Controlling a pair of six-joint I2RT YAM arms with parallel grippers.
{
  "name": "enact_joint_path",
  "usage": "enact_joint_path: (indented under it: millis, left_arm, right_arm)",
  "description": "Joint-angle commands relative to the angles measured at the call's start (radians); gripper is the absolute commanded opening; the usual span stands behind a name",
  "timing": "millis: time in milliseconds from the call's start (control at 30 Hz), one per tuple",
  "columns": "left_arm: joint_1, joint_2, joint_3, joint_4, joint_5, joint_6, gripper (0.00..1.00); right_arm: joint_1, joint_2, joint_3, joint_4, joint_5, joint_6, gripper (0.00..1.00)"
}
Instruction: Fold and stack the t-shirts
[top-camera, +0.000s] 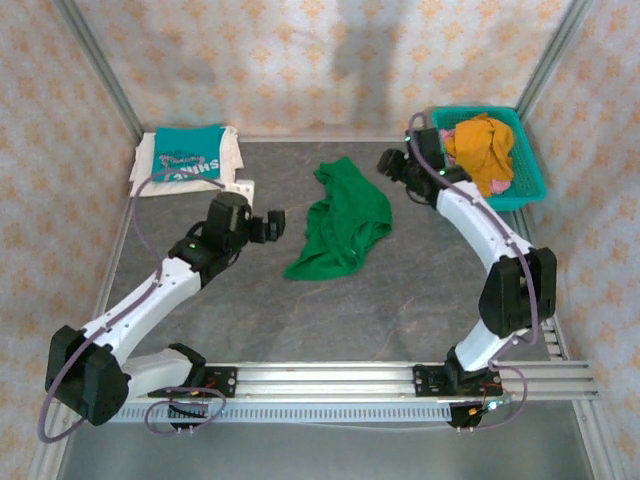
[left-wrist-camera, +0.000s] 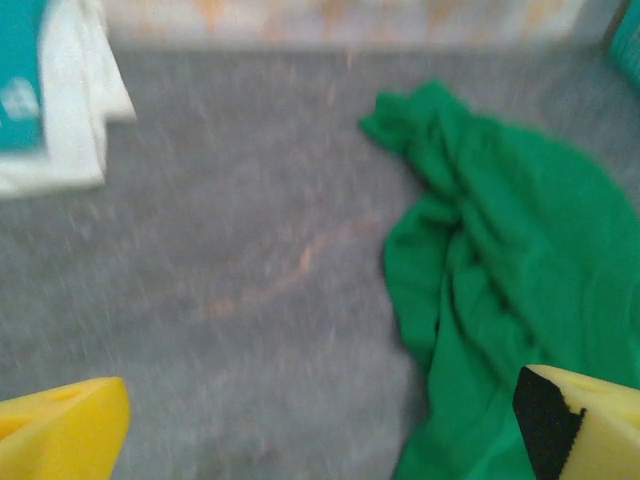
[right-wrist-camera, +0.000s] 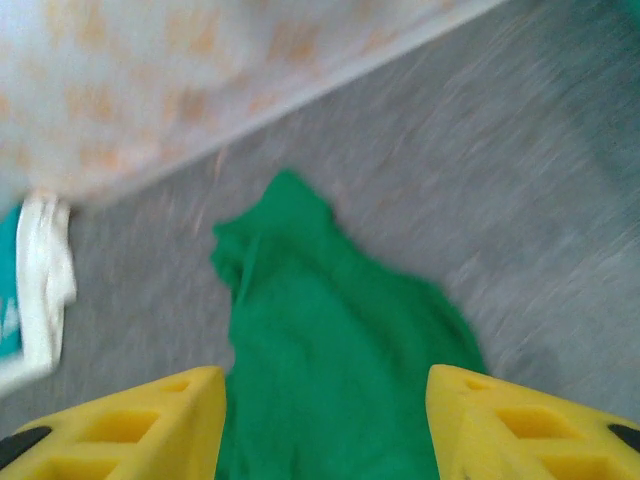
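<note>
Grey table (top-camera: 300, 320) — green t-shirt (top-camera: 345, 218) crumpled mid-table, long axis running from the far side toward near-left; collar and sleeves can't be made out. Teal t-shirt (top-camera: 188, 152) folded on the white t-shirt (top-camera: 148, 172) in the far-left corner, lettering hard to read. Left gripper (top-camera: 274, 225) gapes wide, pointing at the green t-shirt. Right gripper (right-wrist-camera: 325, 430) — jaws apart, empty, above it. Both wrist views blurred.

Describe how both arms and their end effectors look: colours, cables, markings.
The left arm and right arm have white shells with black joints, a small green light and a loose mauve cable alongside. The left end effector and right end effector have yellow fingers with black pads.
</note>
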Motion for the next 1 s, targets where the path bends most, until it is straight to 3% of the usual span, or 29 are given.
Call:
enact_joint_path:
  millis: [0, 200, 367, 467, 667, 800, 900, 967]
  left_arm:
    - [-0.056, 0.034, -0.064, -0.111, 0.028, -0.071, 0.98]
    - [-0.152, 0.096, -0.159, -0.049, 0.077, -0.132, 0.91]
    - [-0.165, 0.187, -0.181, 0.025, 0.101, -0.122, 0.87]
    - [-0.166, 0.259, -0.170, 0.065, 0.099, -0.110, 0.77]
    - [-0.165, 0.367, -0.138, 0.141, 0.084, -0.101, 0.69]
    - [-0.166, 0.404, -0.118, 0.154, 0.081, -0.105, 0.47]
    - [-0.165, 0.400, -0.113, 0.140, 0.045, -0.111, 0.12]
    - [-0.165, 0.388, -0.112, 0.126, 0.013, -0.113, 0.06]
  right_arm:
    - [0.098, -0.051, -0.057, -0.011, -0.098, -0.103, 0.55]
    - [0.193, -0.107, -0.249, 0.003, -0.128, -0.095, 0.57]
    - [0.219, -0.068, -0.264, -0.059, -0.133, -0.105, 0.57]
    - [0.228, -0.025, -0.266, -0.055, -0.154, -0.096, 0.53]
    - [0.231, 0.044, -0.278, -0.046, -0.160, -0.125, 0.52]
    - [0.233, 0.092, -0.286, -0.030, -0.204, -0.125, 0.46]
    - [0.234, 0.115, -0.296, -0.013, -0.219, -0.124, 0.32]
    - [0.235, 0.116, -0.298, 0.002, -0.214, -0.119, 0.27]
